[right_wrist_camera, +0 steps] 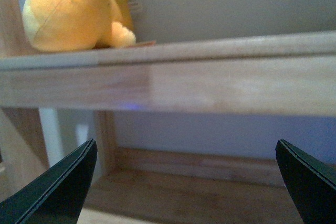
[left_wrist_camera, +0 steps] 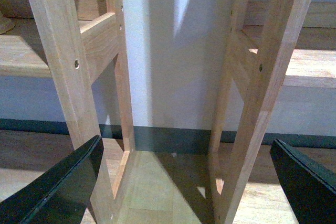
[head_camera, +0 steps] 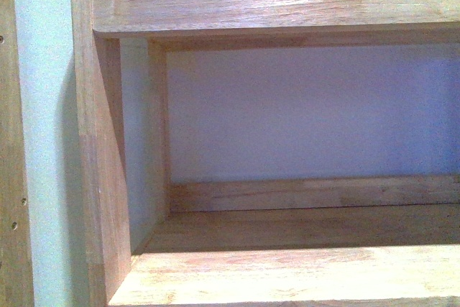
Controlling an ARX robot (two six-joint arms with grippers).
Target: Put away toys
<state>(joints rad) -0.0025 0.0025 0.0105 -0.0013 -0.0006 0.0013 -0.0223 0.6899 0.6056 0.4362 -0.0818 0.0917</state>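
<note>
An orange-yellow plush toy [right_wrist_camera: 73,14] with dark spots on top lies on a wooden shelf board [right_wrist_camera: 210,77], seen only in the right wrist view. My right gripper [right_wrist_camera: 186,182] is open and empty, lower than that board and apart from the toy, facing the shelf bay below it. My left gripper [left_wrist_camera: 186,182] is open too, with nothing between its dark fingers [left_wrist_camera: 63,187], pointing at the gap between two wooden shelf uprights [left_wrist_camera: 68,77] near the floor. The front view shows neither arm and no toy.
The front view looks into a wooden shelf compartment [head_camera: 287,278] with a pale back wall and a side upright [head_camera: 97,177]. In the left wrist view a second upright [left_wrist_camera: 262,87] stands to one side, above a wooden floor [left_wrist_camera: 157,187] and dark skirting [left_wrist_camera: 168,137].
</note>
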